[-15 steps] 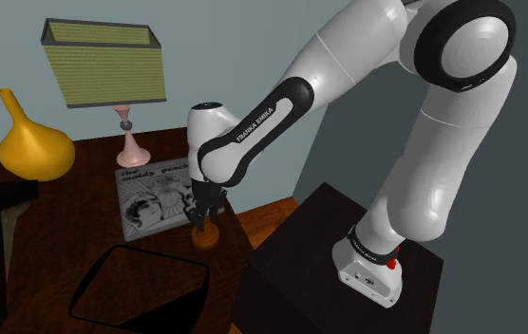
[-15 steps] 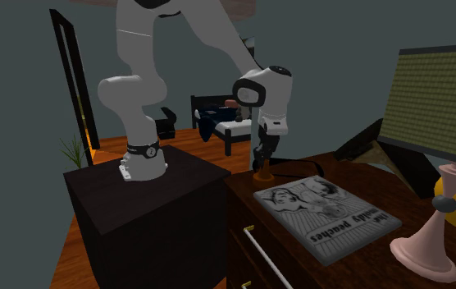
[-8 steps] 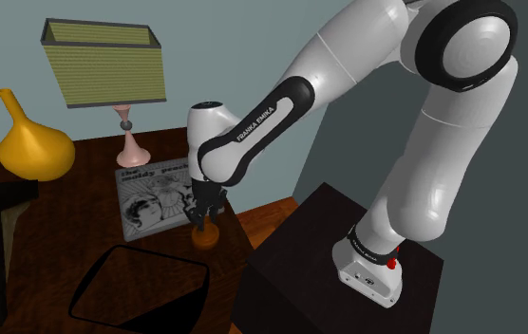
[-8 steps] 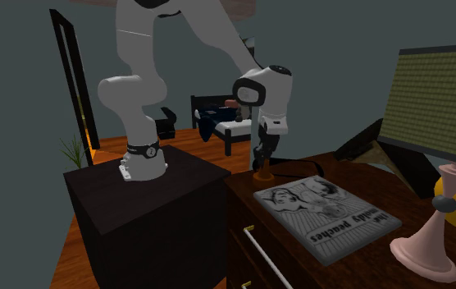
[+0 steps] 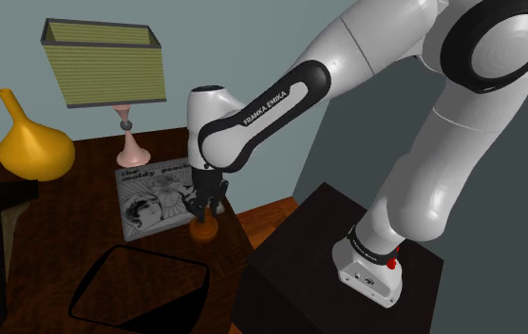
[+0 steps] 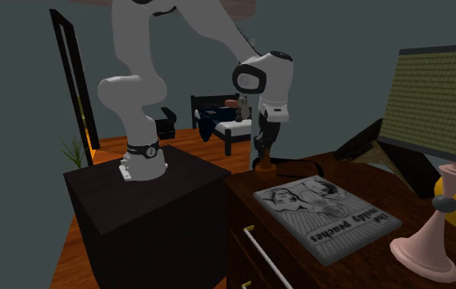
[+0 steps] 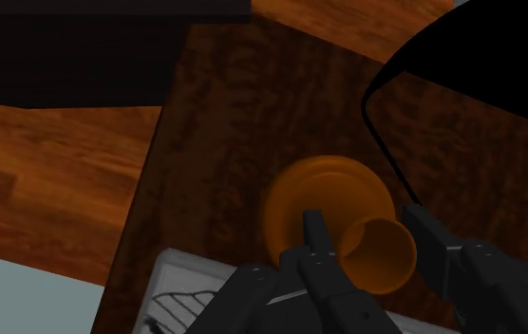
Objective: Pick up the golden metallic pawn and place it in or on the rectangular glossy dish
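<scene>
Claw: the black gripper (image 5: 202, 211) was clamped on the top of the golden-orange pawn (image 5: 204, 228), 1 finger on each side of it in the wrist view.
Pawn: it hung upright under the claw at the middle of the shoulder view, its long axis in line with the fingers and its round base (image 7: 329, 204) lowest, seemingly just clear of the dark wooden table (image 5: 53, 228).
Key relation: the black rectangular dish (image 5: 139, 285) lay to the lower left of the pawn in the shoulder view, near but not touching, with bare tabletop between them.
Wrist view: the dish's curved rim (image 7: 386, 142) passed just beside the pawn's base.
Nearby: a grey magazine (image 5: 153, 199) lay just beside the pawn to its upper left; a lamp (image 5: 110, 71) and a yellow vase (image 5: 32, 142) stood well apart, further up.
In the way: probably only the dish's own raised rim, which the base would need to clear.
</scene>
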Robot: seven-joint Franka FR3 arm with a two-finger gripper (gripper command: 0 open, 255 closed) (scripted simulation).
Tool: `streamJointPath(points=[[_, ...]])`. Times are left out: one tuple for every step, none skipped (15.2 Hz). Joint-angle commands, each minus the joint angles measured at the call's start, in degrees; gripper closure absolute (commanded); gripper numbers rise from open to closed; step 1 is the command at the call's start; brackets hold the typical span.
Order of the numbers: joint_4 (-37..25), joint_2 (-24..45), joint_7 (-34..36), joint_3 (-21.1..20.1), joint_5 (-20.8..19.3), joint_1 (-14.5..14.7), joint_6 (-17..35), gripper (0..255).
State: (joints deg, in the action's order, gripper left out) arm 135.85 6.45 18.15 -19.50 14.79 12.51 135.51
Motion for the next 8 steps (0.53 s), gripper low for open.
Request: streamJointPath(points=[[-0.45,-1.29,0.17,-0.04,0.16,-0.07,-1.72,255],[-0.62,-1.93,0.21,-0.04,0.25,-0.11,-2.50,255],[-0.79,-2.55,0.25,-0.04,0.34,-0.16,-3.29,255],[-0.99,-3.16,0.29,-0.04,0.42,-0.19,-4.07,255],[-1.19,-3.76,0.34,-0.03,0.50,-0.23,-4.86,255],[-1.41,-4.35,0.39,-0.01,0.57,-0.27,-5.65,255],[-1.64,-4.92,0.44,0.01,0.64,-0.30,-6.44,255],[-1.88,-5.49,0.50,0.03,0.70,-0.34,-7.23,255]])
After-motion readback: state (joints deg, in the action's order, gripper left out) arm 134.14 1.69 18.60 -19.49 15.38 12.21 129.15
